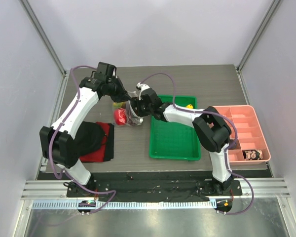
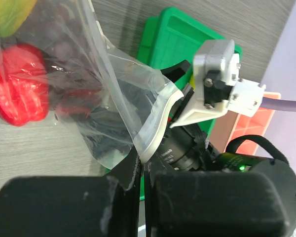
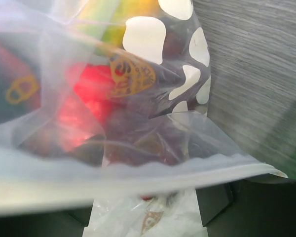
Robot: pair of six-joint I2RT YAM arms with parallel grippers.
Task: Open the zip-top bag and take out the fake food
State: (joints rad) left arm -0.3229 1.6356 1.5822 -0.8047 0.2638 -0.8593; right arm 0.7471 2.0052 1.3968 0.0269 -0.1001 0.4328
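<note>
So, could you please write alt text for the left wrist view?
The left gripper pinches the zip edge of a clear bag holding a red piece, a yellow piece and dark grapes. Behind it are the right gripper and a green tray.

Bright and even overhead, soft and smeared up close.
Sharp across the top view, lit diffusely from above, with only faint shadows on the grey table (image 1: pixel 212 81) and a pale sheen on the metal plate (image 1: pixel 153 222) along the bottom edge. Crisp mid-frame in the left wrist view, blurred along the dark bottom, with white glints on the zip-top bag (image 2: pixel 113 98) and the glossy red piece (image 2: pixel 17 84) at left. Out of focus nearly everywhere in the right wrist view, milky through plastic pressed close, sharper only at upper right.
</note>
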